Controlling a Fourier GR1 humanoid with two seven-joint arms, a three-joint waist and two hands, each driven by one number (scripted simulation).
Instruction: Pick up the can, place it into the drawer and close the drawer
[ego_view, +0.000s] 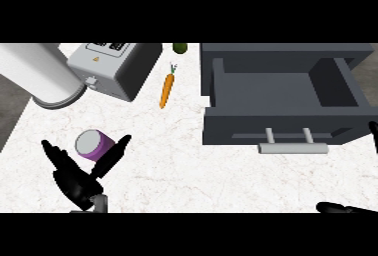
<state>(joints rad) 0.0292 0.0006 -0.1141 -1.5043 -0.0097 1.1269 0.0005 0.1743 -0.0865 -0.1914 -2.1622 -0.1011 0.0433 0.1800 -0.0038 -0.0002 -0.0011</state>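
A purple can (94, 144) with a grey lid stands on the white marble counter at the left. My left hand (76, 179) is just below it, open, with straight fingers to the can's left and the thumb reaching up along its right side. The dark grey drawer (280, 92) is pulled open at the right, its inside bare and its light grey handle (292, 146) facing me. Only black fingertips of my right hand (341, 207) show at the lower right edge, with another tip at the right edge.
An orange carrot (167, 89) lies between the can and the drawer. A grey appliance (114, 67) and a white cylinder (40, 75) stand at the back left. A dark green item (180, 48) sits at the back edge.
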